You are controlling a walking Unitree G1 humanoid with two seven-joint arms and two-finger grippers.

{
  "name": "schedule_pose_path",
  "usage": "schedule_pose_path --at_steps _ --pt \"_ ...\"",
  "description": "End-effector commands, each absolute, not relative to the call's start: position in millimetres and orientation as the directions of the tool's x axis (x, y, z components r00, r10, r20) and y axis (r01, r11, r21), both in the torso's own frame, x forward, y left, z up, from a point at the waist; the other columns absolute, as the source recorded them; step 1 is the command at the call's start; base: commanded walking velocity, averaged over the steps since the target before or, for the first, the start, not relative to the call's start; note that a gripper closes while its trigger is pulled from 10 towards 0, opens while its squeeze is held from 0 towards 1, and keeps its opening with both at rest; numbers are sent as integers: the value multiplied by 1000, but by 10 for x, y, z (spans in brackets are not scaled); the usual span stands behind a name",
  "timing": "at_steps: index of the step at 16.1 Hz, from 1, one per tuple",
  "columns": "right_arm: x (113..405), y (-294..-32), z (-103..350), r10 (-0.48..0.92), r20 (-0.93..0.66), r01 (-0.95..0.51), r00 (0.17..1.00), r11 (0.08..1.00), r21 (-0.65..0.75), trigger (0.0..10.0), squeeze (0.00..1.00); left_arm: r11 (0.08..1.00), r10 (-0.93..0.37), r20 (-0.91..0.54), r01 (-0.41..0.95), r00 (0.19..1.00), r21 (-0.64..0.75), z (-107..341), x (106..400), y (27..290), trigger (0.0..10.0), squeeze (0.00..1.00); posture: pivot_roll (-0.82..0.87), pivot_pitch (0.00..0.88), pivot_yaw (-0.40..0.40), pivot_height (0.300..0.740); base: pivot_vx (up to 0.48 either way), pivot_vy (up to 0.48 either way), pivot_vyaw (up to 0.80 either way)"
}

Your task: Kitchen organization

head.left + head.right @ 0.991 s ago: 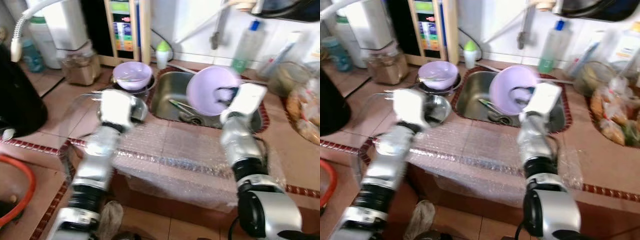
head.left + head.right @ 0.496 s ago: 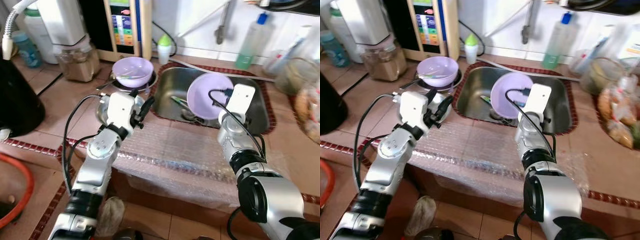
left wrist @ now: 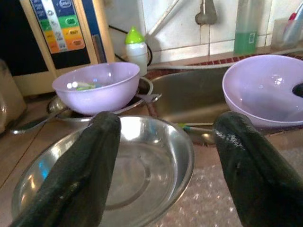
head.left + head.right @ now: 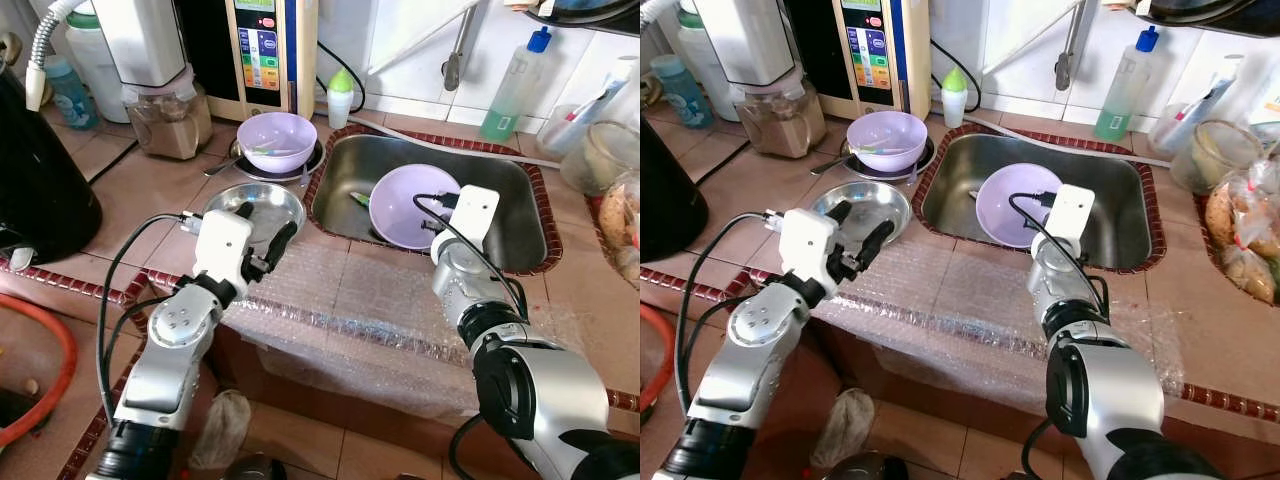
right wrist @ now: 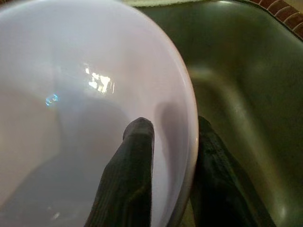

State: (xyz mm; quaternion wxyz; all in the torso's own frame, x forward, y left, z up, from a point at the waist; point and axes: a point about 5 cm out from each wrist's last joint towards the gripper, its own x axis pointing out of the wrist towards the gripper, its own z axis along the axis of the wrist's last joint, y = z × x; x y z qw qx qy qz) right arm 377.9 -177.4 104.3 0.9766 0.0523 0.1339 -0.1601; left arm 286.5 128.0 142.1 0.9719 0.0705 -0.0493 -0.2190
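R gripper (image 5: 173, 142) is clamped on the rim of the big lilac bowl (image 4: 405, 205): in the R wrist view one finger (image 5: 130, 175) sits inside the wall, the other outside, rim pinched between. That bowl is over the steel sink (image 4: 520, 215), tilted toward the arm, w/ a utensil lying in the basin just beside it; whether the bowl base touches the sink floor I can't tell. L gripper (image 4: 262, 236) is spread wide, holding nothing, hovering just over the near edge of the shallow steel dish (image 4: 258, 203) on the counter left of the sink; L wrist view shows both pads apart w/ the dish between and below them. Further out: a smaller lilac bowl (image 4: 277, 140) w/ something greenish inside sits on a steel plate behind the dish, a green-capped bottle (image 4: 341, 98) behind that by the wall, and a bubble-wrap sheet (image 4: 340, 300) covers the counter front. Step in hand looks like setting the big bowl down in the sink. To do it well: keep the pinch deep enough on the rim, since a one-edge grip on a smooth plastic wall can pivot or slip; lower it gently to the sink floor before letting go; keep it level-ish in case of leftover water. L arm should stay clear of the path, or be ready to steady the steel dish.
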Motion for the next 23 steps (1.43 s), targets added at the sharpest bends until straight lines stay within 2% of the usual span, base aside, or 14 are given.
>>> schedule_pose_path --at_steps 1,6,8,10,12,14,16,17,18,23 --pt "3800 -1752 1067 -292 -289 323 912 944 66 10000 1000 885 -447 58 431 893 178 1444 2835 1279 10000 1000 183 53 3 740 0 0 0" --pt "3817 -1762 1091 -288 -304 339 908 932 130 10000 1000 876 -457 23 446 889 184 1430 2813 1249 10000 1000 177 44 8 740 0 0 0" --pt "3849 -1755 1152 -267 -293 345 918 901 262 10000 1000 872 -463 16 453 886 184 1450 2824 1225 10000 1000 176 42 10 740 0 0 0" --pt "3853 -1727 1156 -241 -282 320 929 905 282 10000 1000 878 -451 5 443 893 182 1439 2839 1238 10000 1000 165 33 13 740 0 0 0" --pt "3845 -1562 1163 -98 -180 131 979 975 179 10000 1000 912 -386 12 380 922 154 1440 2897 1319 10000 1000 146 20 8 740 0 0 0" --pt "3790 -1514 1098 -23 -144 47 989 984 169 10000 1000 941 -319 30 313 947 130 1465 2965 1381 10000 1000 128 10 5 740 0 0 0" --pt "3732 -1512 1026 29 -129 -2 991 978 208 10000 1000 965 -251 53 245 967 94 1503 3033 1446 10000 1000 115 4 5 740 0 0 0" --pt "3645 -1477 947 128 -107 -103 986 971 215 10000 1000 986 -162 55 160 985 48 1523 3124 1538 10000 1000 88 0 11 740 0 0 0" --pt "3560 -1451 892 197 -93 -182 976 972 146 10000 1000 996 -93 38 93 995 -2 1512 3206 1622 10000 1000 47 0 24 740 0 0 0" --pt "3358 -1340 909 372 -43 -369 927 927 65 10000 1000 997 2 -40 -5 999 -81 1430 3379 1737 10000 1000 -12 0 50 740 0 0 0"
